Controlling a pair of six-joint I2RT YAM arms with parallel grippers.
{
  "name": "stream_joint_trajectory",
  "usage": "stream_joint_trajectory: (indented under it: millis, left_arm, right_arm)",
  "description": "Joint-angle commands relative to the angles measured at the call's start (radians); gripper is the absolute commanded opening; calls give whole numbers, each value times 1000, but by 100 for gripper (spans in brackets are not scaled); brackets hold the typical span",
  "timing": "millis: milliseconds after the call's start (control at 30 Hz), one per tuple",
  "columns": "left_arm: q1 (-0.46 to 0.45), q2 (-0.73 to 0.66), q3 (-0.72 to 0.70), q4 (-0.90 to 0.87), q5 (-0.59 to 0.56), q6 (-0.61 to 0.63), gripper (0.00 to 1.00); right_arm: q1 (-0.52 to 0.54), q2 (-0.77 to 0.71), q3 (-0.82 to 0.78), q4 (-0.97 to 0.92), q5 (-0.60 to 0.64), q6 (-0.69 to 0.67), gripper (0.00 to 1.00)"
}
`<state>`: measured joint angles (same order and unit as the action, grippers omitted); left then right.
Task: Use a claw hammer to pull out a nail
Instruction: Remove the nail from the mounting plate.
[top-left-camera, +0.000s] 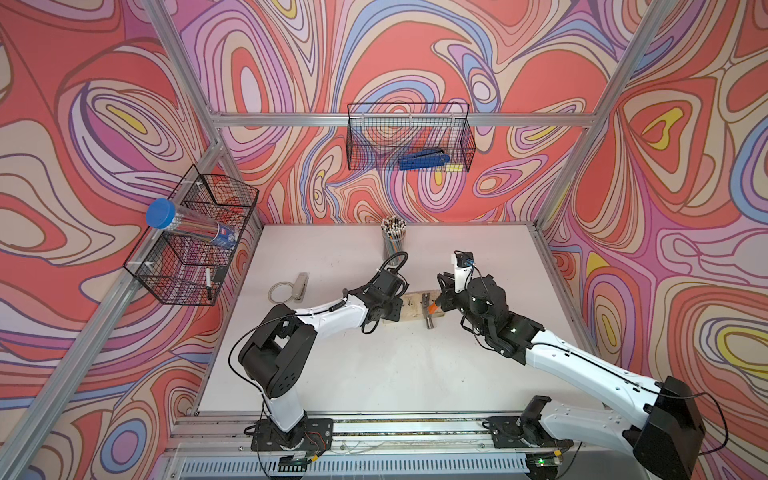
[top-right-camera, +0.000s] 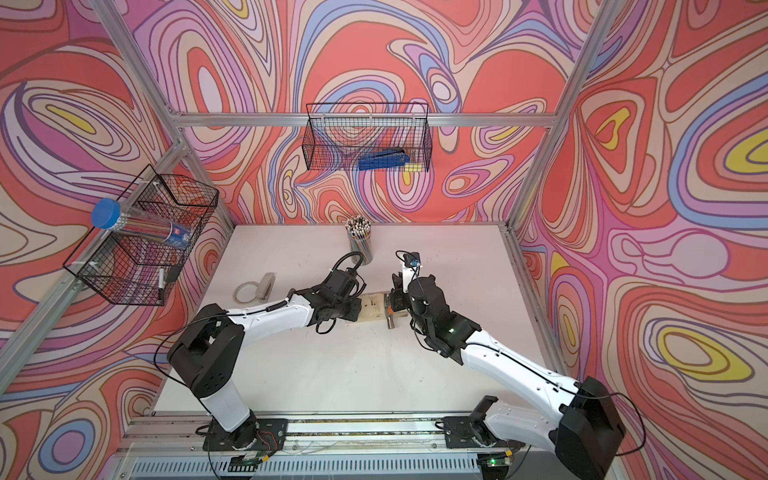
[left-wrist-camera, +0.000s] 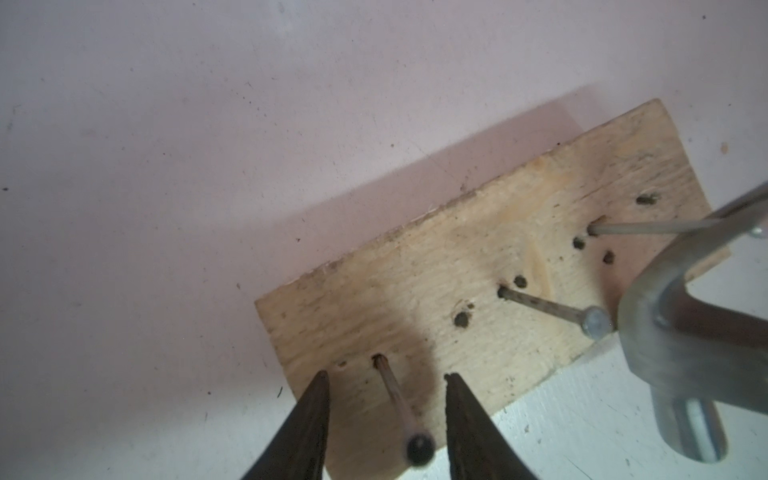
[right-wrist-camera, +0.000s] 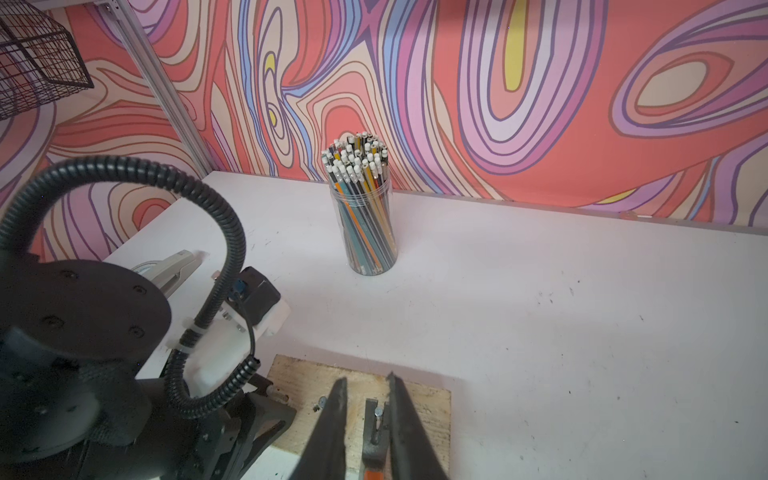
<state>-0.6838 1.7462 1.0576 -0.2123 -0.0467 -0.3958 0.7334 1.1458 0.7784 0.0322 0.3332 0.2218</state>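
- The claw hammer, with silver steel head, orange neck and black handle, lies with its head on the right half of the pale wooden board, in the middle of the white tabletop.
- The right pincer is pressed together on the hammer's black handle, well above the head and the orange neck. The handle I cannot see, because the right wrist hides it.
- The relation that matters: the thin steel nail stands inside the slot of the claw, below the pincer, toward the back wall.
- The long axis of the head runs front to back across the board, and the blunt face sticks out over the board's front edge.
- The left pincer is spread. Its tips seem to hang just above the left end of the board, with a second nail between them, not pinched. I judge that it does not hold the board down.
- The right arm is the nearer one, so the levering belongs to it. I think the head must roll on its curve to lift the nail.
- A third nail leans just beside the head and may get in the way.
- Room: there is bare tabletop to the right and in front. The clear jar of pencils stands behind, well apart.
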Motion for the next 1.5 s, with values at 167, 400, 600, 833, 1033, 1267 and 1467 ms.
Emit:
stream_joint_trajectory:
  millis: [167,400,600,833,1033,1267,1467]
  left_arm:
    - [-11,102,-77,-150,29,-27,46]
    - [-11,108,-78,-156,26,-34,46]
    - [-11,111,-77,-157,28,-37,45]
    - [-10,115,-76,-157,27,-38,45]
    - [-11,122,-71,-166,23,-41,45]
    - [-11,165,-34,-226,-15,-64,45]
    - [-11,200,-8,-273,-39,-78,44]
  right_arm:
    - [50,55,-110,-194,-15,21,0]
    - [77,46,-135,-170,23,30,0]
    - [102,40,-155,-160,53,42,0]
    - [118,12,-190,-125,88,59,0]
    - [128,18,-195,-101,104,58,0]
    - [142,30,-173,-96,122,33,0]
    - [159,39,-153,-103,155,9,0]
